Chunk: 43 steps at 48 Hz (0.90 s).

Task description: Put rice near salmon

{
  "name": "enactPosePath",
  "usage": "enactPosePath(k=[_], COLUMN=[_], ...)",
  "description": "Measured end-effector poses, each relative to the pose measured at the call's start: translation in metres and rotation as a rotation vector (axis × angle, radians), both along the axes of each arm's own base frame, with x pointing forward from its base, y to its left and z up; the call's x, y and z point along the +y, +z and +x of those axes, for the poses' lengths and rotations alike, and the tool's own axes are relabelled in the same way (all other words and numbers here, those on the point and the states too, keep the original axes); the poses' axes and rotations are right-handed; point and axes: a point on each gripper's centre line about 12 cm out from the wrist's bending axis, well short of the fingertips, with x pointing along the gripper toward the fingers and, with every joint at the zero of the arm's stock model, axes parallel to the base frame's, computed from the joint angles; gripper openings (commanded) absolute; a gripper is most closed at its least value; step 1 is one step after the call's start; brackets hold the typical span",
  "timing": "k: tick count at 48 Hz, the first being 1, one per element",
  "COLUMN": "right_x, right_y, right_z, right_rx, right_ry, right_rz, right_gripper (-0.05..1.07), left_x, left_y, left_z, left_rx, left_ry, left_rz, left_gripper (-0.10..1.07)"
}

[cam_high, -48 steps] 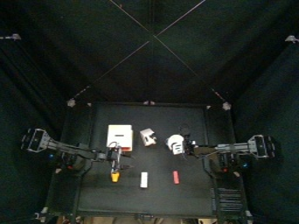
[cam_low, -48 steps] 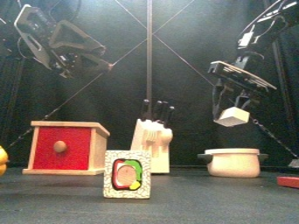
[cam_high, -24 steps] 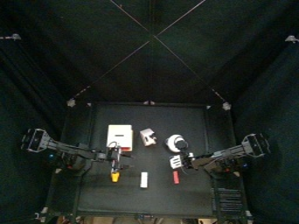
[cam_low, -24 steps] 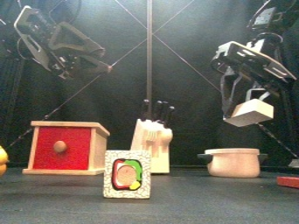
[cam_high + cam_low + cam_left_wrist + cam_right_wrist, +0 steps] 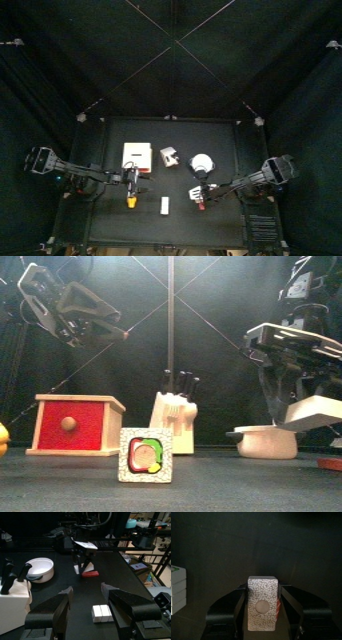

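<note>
Since the earlier frames the right gripper (image 5: 263,619) has dropped toward the front right of the table, carrying the rice (image 5: 263,603) down over the salmon (image 5: 201,207). The left gripper (image 5: 85,602) hangs parted and empty. The rice is a speckled white block, likely light and rigid, pinched flat-sided between closed jaws; the salmon is a narrow red bar.

Right hand (image 5: 263,614) grips a white speckled block, the rice (image 5: 262,602), between both jaws above the dark bench (image 5: 258,547). Red sliver visible beside the block's lower edge. A white-and-green stacked piece (image 5: 176,589) sits at frame edge, apart.
</note>
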Motion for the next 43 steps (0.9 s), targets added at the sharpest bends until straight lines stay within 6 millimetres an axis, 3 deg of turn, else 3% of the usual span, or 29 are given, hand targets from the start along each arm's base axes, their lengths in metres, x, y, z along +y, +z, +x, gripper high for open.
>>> enactPosePath(k=[20,43], right_x=[0.001,0.023], right_y=[-0.003,-0.014], right_z=[0.004,0.009], right_rx=[0.009,0.023], right_ry=[-0.03,-0.171], right_rz=[0.009,-0.001], right_gripper=[0.62,0.63], left_x=[-0.001,-0.011], left_y=[0.0,0.0], left_z=[0.0,-0.001], left_rx=[0.002,0.001], left_ry=[-0.002,-0.025], left_rz=[-0.001,-0.02], left_gripper=[0.86,0.86])
